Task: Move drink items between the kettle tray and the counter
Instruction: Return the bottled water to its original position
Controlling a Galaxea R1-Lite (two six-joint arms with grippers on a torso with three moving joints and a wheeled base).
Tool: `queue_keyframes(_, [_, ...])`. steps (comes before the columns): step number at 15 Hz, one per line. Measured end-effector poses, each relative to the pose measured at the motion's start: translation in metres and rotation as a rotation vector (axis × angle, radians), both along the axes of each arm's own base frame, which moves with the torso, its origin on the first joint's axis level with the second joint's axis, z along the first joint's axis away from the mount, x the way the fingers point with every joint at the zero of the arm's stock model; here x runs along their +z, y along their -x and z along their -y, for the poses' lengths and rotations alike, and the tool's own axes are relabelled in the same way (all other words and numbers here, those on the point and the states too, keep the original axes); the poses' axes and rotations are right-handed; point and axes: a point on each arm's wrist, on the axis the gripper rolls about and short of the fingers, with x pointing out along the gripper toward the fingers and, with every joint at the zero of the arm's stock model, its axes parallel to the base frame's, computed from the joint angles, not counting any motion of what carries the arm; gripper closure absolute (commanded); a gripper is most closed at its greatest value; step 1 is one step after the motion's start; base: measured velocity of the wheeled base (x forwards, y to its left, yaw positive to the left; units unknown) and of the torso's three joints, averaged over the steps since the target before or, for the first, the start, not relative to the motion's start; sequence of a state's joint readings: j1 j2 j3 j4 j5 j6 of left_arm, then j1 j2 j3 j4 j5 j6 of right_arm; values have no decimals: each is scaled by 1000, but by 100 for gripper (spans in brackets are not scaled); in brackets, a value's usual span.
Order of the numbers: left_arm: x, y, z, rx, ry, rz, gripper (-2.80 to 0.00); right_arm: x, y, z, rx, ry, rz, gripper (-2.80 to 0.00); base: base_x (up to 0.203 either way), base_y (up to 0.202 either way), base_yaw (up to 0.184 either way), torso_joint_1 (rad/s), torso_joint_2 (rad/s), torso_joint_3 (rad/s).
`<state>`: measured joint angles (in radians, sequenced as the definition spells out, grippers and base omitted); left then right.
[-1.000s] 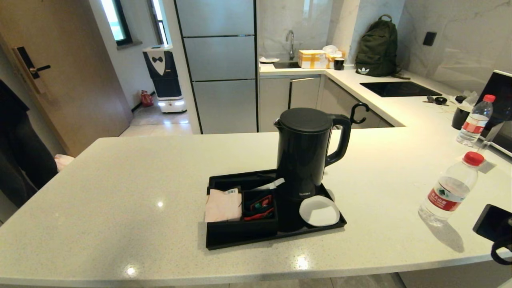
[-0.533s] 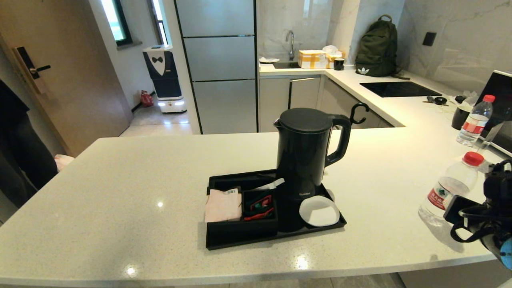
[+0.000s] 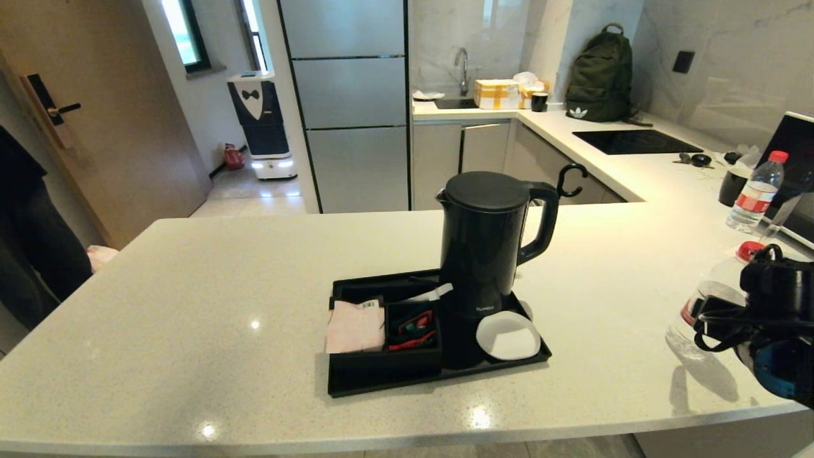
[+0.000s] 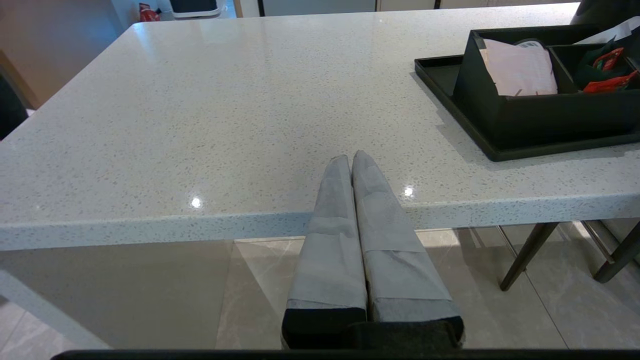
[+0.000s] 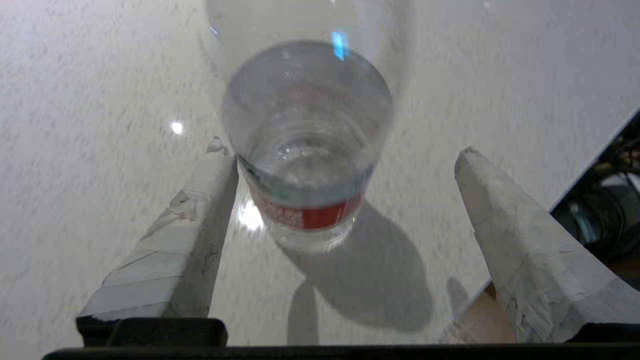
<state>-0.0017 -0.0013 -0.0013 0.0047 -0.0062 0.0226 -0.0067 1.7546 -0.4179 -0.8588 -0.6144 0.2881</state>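
The black kettle (image 3: 483, 242) stands upright on its base at the back of the black tray (image 3: 439, 380), behind the white coaster (image 3: 507, 336). A clear water bottle (image 3: 704, 299) with a red cap and label stands on the speckled counter (image 3: 222, 299) to the right of the tray, half hidden by my right arm. In the right wrist view the right gripper (image 5: 342, 149) is open around the bottle (image 5: 305, 150); one finger (image 5: 200, 200) is close beside the label and the other is well apart. The left gripper (image 4: 350, 159) is shut and empty, at the counter's front edge.
The tray's divided box (image 3: 381, 337) holds a pink napkin and sachets. A second bottle (image 3: 755, 191), a dark cup (image 3: 731, 186) and a screen stand at the far right. The black hob (image 3: 636, 141) and a green backpack (image 3: 601, 76) sit further back.
My right arm has come up from the lower right corner and moved in on the bottle, now covering about half of it in the head view. The kettle, tray and bottle have not moved.
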Motion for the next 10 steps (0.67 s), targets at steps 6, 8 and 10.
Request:
queue_keyframes(6, [0, 0, 0, 0, -1, 0, 0, -3, -41, 14, 56, 35, 25, -280, 0, 0, 0, 0, 0, 0])
queue_keyframes(8, [0, 0, 0, 0, -2, 0, 0, -7, -49, 15, 59, 39, 16, -280, 0, 0, 0, 0, 0, 0])
queue_keyframes(10, [0, 0, 0, 0, -1, 0, 0, -9, -60, 19, 63, 56, 10, -280, 0, 0, 0, 0, 0, 0])
